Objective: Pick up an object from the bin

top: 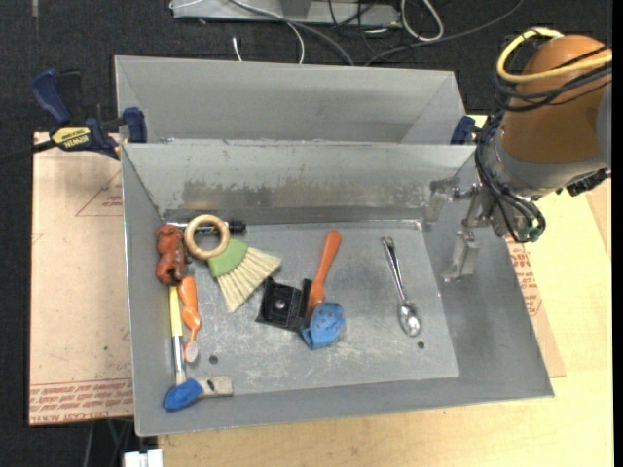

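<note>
The grey bin [487, 358] takes up most of the camera view, and the arm [550, 115], with its orange cover, comes in over the bin's right rim. The pincer [458, 261] hangs above the bare sloping right wall. I cannot tell whether it is apart or together.

Everything loose lies to the view's left of the pincer, on the flat floor. Well away from it is a small hand broom [241, 272] with a green top and straw bristles. Closer in, an orange-handled brush [321, 285] with a blue head leans across a black block [280, 305]. The metal spoon [397, 280] is nearest the pincer, just beside it but apart, with its bowl pointing toward the front wall.

Farthest from the pincer, along the left wall, lie a wooden ring [189, 237], a brown figure [171, 253], an orange piece [189, 305], a thin yellow stick [176, 324] and a small blue piece [181, 395].

No writing on these things can be read.
</note>
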Controlling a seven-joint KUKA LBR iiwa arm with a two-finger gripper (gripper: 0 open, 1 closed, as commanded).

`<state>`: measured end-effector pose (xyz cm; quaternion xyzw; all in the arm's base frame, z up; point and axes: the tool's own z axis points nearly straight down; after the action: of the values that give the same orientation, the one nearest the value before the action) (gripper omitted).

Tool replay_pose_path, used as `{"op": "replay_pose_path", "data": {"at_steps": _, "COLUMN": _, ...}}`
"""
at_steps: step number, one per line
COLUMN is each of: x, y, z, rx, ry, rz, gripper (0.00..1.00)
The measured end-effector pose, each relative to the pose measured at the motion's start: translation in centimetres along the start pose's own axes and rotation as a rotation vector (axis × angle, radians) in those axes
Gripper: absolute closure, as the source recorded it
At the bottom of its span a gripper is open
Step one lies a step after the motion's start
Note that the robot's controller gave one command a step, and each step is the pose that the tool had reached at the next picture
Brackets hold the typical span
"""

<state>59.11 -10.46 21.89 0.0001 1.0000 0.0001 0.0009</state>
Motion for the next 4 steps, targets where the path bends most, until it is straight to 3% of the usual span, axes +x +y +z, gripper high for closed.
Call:
{"op": "replay_pose_path", "data": {"at_steps": 1, "x": -0.4, "y": 2.0, "z": 5.2, "rx": 0.000, "ry": -0.001, "rz": -0.157, "gripper": 0.00}}
{"op": "replay_pose_path", "data": {"at_steps": 2, "x": -2.7, "y": 8.8, "z": 5.8, "rx": 0.001, "ry": -0.008, "rz": -0.481, "gripper": 0.00}}
{"op": "replay_pose_path", "data": {"at_steps": 3, "x": 1.5, "y": 14.8, "z": 7.3, "rx": -0.002, "ry": 0.001, "rz": -0.619, "gripper": 0.00}}
{"op": "replay_pose_path", "data": {"at_steps": 4, "x": 1.3, "y": 15.5, "z": 11.5, "rx": 0.001, "ry": -0.007, "rz": -0.858, "gripper": 0.00}}
